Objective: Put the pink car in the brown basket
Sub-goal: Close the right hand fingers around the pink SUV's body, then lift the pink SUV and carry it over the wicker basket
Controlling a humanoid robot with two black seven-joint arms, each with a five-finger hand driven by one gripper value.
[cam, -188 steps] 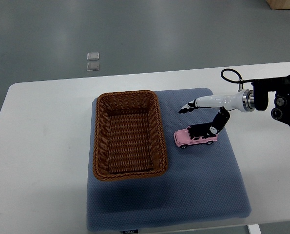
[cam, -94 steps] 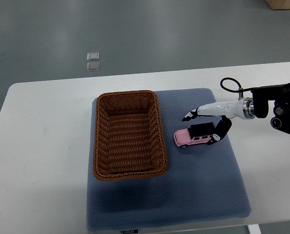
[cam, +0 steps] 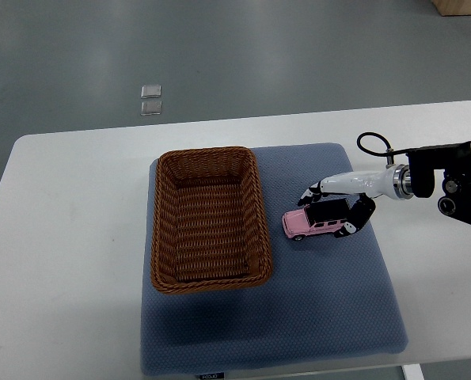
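Grey floor behind, white table (cam: 77, 237) carrying a blue mat (cam: 330, 301). A brown basket (cam: 209, 218) is sitting on the left half of the mat with nothing in it. The pink car (cam: 313, 223) is lying on the mat just right of the basket, not yet lifted.

The right hand (cam: 336, 207) is reaching in from the right edge and straddling the car: white fingers (cam: 322, 187) on the far side, a dark thumb at the near rear. The fingers are looking partly open around the car body; a firm grip cannot be confirmed. The left hand is not showing.

Step in hand is likely the grasp. To do it well, the fingers should be squeezing the 2 long sides squarely before lifting, then clearing the basket rim.

The car's long axis is running left-right, slightly tilted, the lower end pointing left toward the basket.
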